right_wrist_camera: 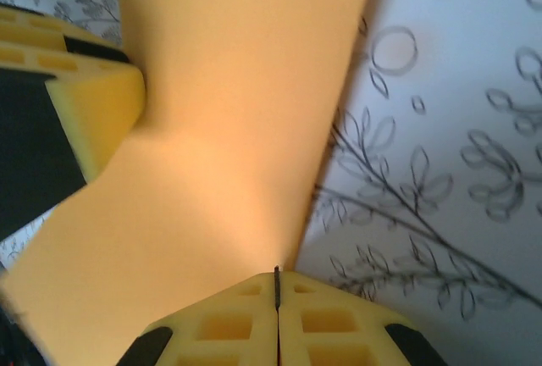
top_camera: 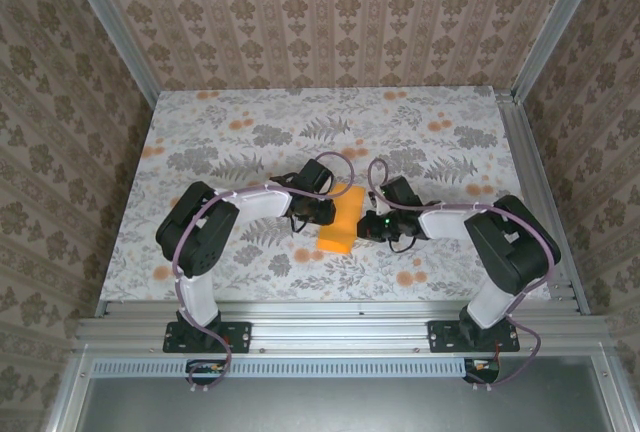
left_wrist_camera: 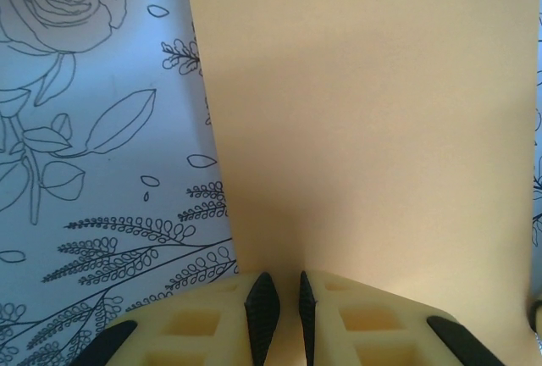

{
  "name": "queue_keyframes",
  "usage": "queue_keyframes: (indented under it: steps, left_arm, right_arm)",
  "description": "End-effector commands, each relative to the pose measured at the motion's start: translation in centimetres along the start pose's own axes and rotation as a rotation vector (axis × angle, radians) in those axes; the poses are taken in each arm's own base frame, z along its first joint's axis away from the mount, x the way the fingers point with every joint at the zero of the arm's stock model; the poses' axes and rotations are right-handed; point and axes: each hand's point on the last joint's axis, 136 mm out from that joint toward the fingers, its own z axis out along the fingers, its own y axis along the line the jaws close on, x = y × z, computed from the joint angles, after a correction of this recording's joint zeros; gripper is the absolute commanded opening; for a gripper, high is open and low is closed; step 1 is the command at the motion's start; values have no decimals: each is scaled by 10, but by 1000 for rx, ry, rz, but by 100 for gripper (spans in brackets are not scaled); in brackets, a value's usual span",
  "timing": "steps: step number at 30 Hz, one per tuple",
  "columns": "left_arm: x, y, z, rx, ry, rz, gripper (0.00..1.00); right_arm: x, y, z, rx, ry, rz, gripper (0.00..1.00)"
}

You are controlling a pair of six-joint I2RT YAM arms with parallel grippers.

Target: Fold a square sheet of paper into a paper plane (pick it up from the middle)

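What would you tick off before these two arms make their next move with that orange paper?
1. Left gripper pinching the orange sheet: not yet, its jaws are partly open.
2. Right gripper pinching the sheet: ok, jaws shut at its edge.
3. Sheet sits between both grippers, near the middle of the table: ok.
4. Sheet untorn: ok where visible.
5. Creases straight and aligned: cannot tell.
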Motion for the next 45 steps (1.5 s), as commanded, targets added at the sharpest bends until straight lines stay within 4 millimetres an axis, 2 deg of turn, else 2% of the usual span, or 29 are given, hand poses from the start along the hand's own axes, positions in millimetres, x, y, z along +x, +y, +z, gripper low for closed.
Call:
queue_keyframes:
  steps: [1,6,13,18,28,40,45]
  left_arm:
    - [120,68,28,-230,411,-26,22]
    - [119,67,27,-227,405,-23,23]
    - [119,66,28,-220,402,-22,23]
    - [119,68,28,-224,405,-19,23]
    - [122,72,29,-229,423,-19,23]
    - [119,73,28,-235,430,-17,23]
    - [120,74,28,-236,432,-14,23]
  right_arm:
    - [-4,18,-9,-65,-7,53,10]
    - [-32,36,-8,-122,-82,66,10]
    - [-38,41,17,-152,-38,72,10]
    - [-16,37,29,-141,62,50,10]
    - [44,0,23,-23,259,8,10]
    - [91,-14,11,5,334,25,10]
    - [100,-14,3,7,330,33,10]
